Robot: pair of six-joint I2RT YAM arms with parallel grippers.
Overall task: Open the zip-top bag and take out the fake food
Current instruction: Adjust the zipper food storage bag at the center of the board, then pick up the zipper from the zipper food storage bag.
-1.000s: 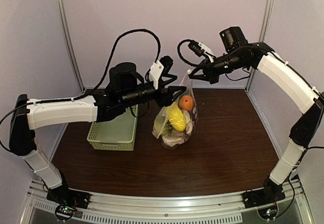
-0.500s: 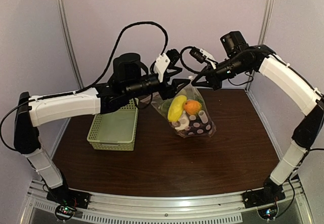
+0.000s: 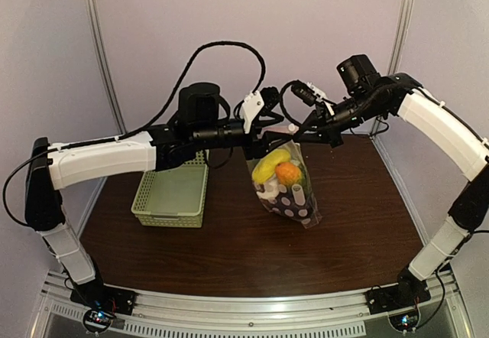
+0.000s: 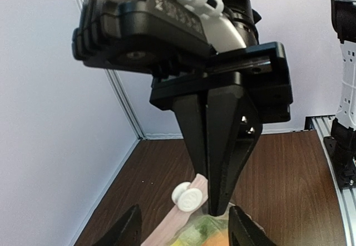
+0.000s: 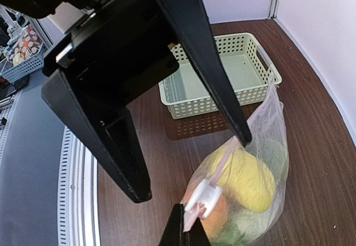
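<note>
Right gripper pinches zip-top bag; left gripper spread.

soft, even light falls from overhead in the top view, bright on the pale walls and dimmer on the dark counter, which carries only faint shadows beneath the basket and the zip-top bag. a white glare sits on the metal rail at the near edge. the bag's plastic shows weak glints. both wrist views bulge at the edges; in the left wrist view the left tool looks soft, the right tool sharp.
</note>
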